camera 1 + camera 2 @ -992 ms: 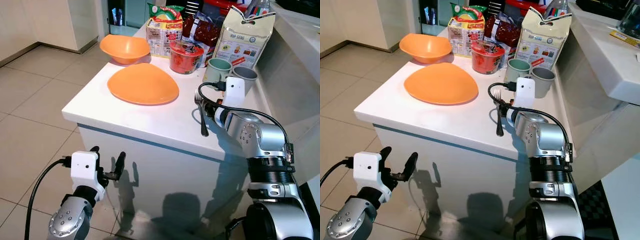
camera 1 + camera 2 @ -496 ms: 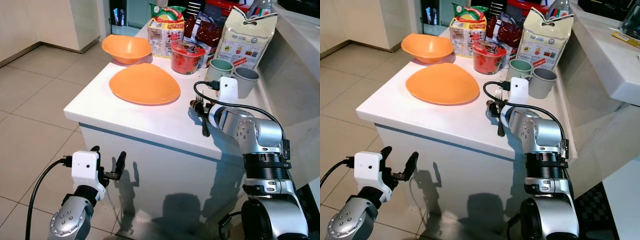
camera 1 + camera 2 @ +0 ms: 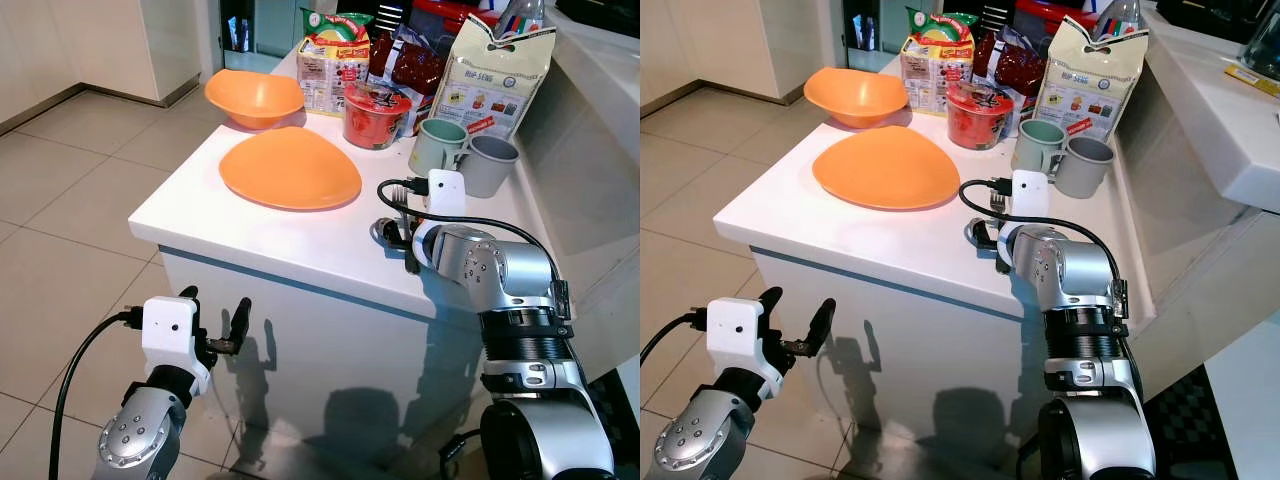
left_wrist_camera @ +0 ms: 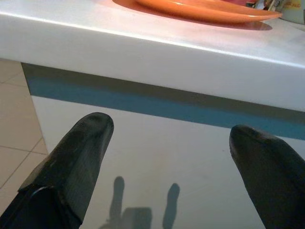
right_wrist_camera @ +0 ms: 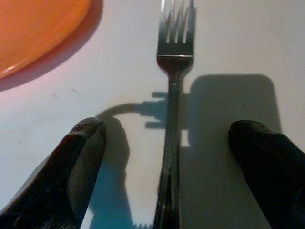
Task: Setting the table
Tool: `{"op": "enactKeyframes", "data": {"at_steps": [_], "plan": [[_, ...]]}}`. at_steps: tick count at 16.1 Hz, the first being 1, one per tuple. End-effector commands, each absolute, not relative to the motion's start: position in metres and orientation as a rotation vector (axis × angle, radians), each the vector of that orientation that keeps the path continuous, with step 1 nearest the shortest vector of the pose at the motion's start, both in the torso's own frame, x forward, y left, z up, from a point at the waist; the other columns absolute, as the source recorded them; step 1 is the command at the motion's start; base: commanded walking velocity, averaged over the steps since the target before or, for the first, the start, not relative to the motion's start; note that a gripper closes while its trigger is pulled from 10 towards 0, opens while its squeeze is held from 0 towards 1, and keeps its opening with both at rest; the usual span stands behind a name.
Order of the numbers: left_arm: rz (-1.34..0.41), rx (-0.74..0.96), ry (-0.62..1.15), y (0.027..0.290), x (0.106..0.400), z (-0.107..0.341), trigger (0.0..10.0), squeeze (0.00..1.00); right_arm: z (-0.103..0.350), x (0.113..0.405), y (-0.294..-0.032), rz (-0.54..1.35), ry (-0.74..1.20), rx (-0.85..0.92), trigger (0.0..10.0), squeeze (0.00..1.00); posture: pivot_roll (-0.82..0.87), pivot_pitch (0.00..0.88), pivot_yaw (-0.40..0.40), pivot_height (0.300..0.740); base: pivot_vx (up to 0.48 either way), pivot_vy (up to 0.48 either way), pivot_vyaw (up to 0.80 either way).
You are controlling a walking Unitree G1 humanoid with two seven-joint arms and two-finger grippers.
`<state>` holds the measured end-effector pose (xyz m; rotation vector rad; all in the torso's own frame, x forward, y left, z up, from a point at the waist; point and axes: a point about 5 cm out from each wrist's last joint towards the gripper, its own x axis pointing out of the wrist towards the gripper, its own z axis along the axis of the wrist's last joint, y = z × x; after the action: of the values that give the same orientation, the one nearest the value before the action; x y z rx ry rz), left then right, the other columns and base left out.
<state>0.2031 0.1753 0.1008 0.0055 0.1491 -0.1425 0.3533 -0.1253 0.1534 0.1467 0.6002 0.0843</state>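
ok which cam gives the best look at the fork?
Right wrist view: the fork lies flat on the white table, tines and handle sharp, between the open right gripper fingers. In the eye views the right arm hides most of it; just the tines and the handle's end peek out. The left wrist view faces the table's side.

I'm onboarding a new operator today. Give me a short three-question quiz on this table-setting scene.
1. True or false: the right tool is shut on the fork.
2. What lies nearest the fork: A) orange plate, B) orange bowl, C) red noodle cup?
3. Fill in: the left tool hangs ____ the white table top.

Key: 1 false, its fingers are apart, either side of the fork; 2 A; 3 below.
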Motion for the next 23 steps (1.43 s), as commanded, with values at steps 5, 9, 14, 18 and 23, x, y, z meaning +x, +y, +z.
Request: {"op": "enactKeyframes", "data": {"at_steps": [5, 9, 14, 18, 23], "plan": [[-0.129, 0.009, 0.148, 0.176, 0.203, 0.100, 10.0, 0.00, 0.136, 0.350, -0.135, 0.011, 0.673, 0.127, 10.0, 0.00, 0.17, 0.000, -0.141, 0.740, 0.000, 0.000, 0.00], [-0.125, 0.012, 0.145, 0.177, 0.203, 0.100, 10.0, 0.00, 0.146, 0.352, -0.119, 0.061, 0.640, 0.147, 10.0, 0.00, 0.17, 0.000, -0.147, 0.740, 0.000, 0.000, 0.00], [-0.118, 0.015, 0.143, 0.177, 0.202, 0.101, 10.0, 0.00, 0.146, 0.349, -0.103, 0.117, 0.645, 0.163, 10.0, 0.00, 0.19, 0.000, -0.150, 0.740, 0.000, 0.000, 0.00], [-0.115, 0.021, 0.141, 0.179, 0.202, 0.102, 10.0, 0.00, 0.152, 0.355, -0.096, 0.139, 0.598, 0.155, 10.0, 0.00, 0.19, 0.000, -0.150, 0.740, 0.000, 0.000, 0.00], [-0.115, 0.023, 0.135, 0.177, 0.206, 0.104, 10.0, 0.00, 0.172, 0.385, -0.105, 0.072, 0.468, 0.148, 10.0, 0.00, 0.19, 0.000, -0.151, 0.740, 0.000, 0.000, 0.00]]}}
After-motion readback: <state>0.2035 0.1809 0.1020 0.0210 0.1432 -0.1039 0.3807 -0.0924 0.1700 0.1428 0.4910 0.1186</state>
